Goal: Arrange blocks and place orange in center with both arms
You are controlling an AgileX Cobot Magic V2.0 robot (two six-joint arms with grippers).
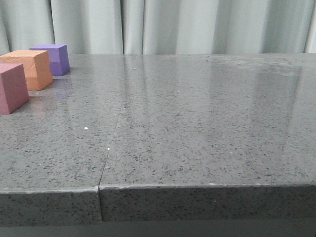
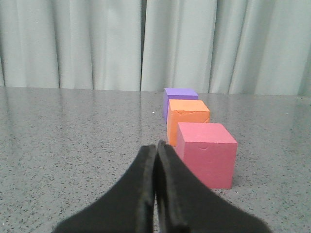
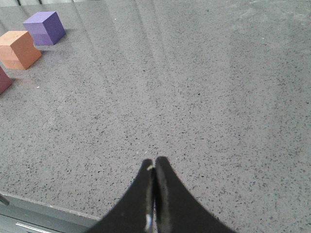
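Three cubes stand in a row at the table's far left: the pink cube (image 1: 12,88) nearest, the orange cube (image 1: 30,68) in the middle, the purple cube (image 1: 52,59) farthest. In the left wrist view the pink cube (image 2: 208,153) is just beyond and beside my left gripper (image 2: 156,145), with the orange cube (image 2: 187,119) and the purple cube (image 2: 179,99) behind it. The left gripper is shut and empty. My right gripper (image 3: 154,162) is shut and empty above bare table near the front edge, far from the orange cube (image 3: 18,48), the purple cube (image 3: 44,27) and the pink cube (image 3: 4,80). Neither gripper shows in the front view.
The grey speckled table (image 1: 197,128) has a seam (image 1: 114,133) running from front to back left of centre. Pale curtains (image 1: 173,24) hang behind the far edge. The table's front edge (image 3: 43,206) lies close below the right gripper.
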